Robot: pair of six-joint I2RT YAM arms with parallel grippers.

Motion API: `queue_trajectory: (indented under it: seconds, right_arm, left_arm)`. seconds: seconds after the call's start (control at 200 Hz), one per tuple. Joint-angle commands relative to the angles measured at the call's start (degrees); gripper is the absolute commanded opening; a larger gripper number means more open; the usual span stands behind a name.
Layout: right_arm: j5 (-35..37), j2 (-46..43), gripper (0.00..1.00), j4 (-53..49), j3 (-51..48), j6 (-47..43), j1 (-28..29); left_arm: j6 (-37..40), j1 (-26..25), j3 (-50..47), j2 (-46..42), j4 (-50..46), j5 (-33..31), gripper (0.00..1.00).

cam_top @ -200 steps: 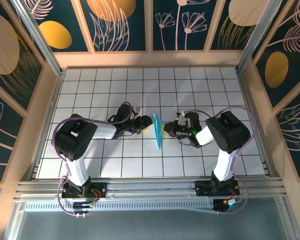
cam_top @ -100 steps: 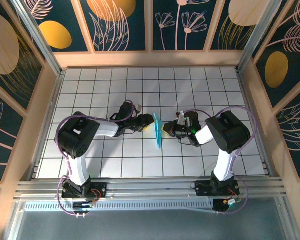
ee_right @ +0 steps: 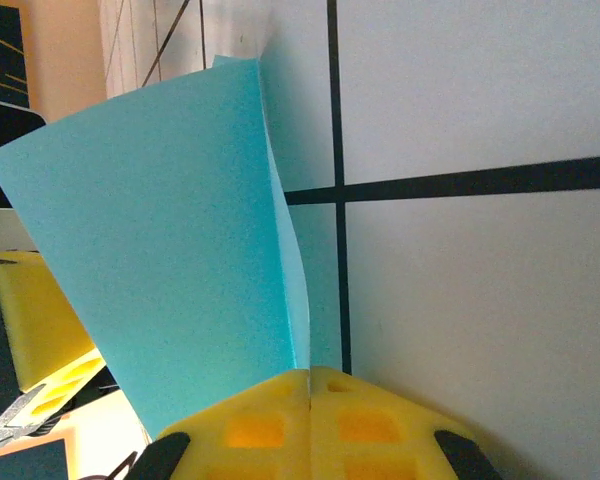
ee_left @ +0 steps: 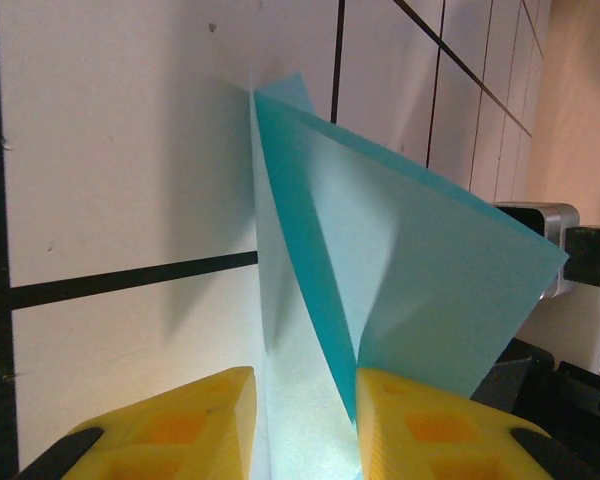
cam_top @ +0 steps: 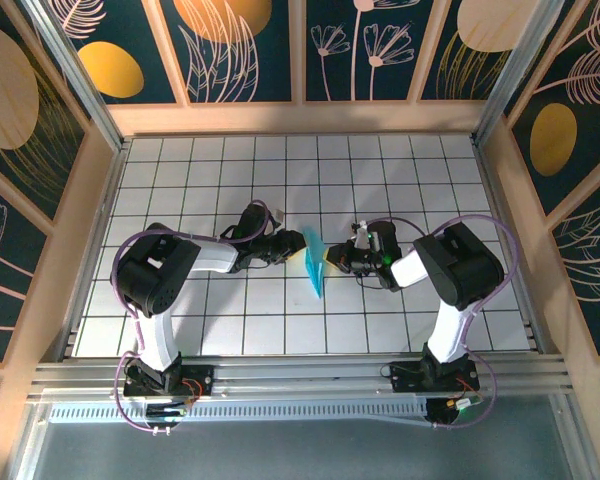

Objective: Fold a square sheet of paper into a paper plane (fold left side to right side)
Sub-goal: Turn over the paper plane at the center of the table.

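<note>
Left end effector [ee_left: 302,415] partly closed, straddling one paper plane [cam_top: 315,264].

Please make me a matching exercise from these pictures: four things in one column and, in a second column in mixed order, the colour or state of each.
Things
1. paper
2. left gripper
3. right gripper
4. table

States
A. white with black grid lines
B. shut on an edge of the sheet
C. jaws apart, the sheet between them
D. cyan, creased, one flap raised

Pairs: 1-D, 2-C, 3-B, 4-A
</note>
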Motion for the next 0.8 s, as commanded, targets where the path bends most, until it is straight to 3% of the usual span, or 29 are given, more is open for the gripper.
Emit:
queue_trajectory:
  seconds: [0.0,0.155,0.43,0.796]
  right_arm:
    - [1.48,-2.08,0.0,-2.6,1.45,-2.28,0.27]
    - [1.92,-2.72,0.0,-4.74,2.22,-3.6,0.4]
    - [2.49,-3.52,0.0,-7.34,3.65,-4.8,1.03]
    - [3.05,-3.38,0.02,-8.97,3.88,-5.12,1.19]
  left_arm:
    - [1.18,-0.34,0.72,-0.46,-0.96,-0.25,0.31]
    - [1.66,-0.34,0.74,-0.88,-1.32,-0.03,0.33]
    - [4.26,-0.63,1.8,-0.8,-5.66,-1.56,0.46]
    - [2.31,-0.69,0.46,-2.13,-3.11,-2.92,0.15]
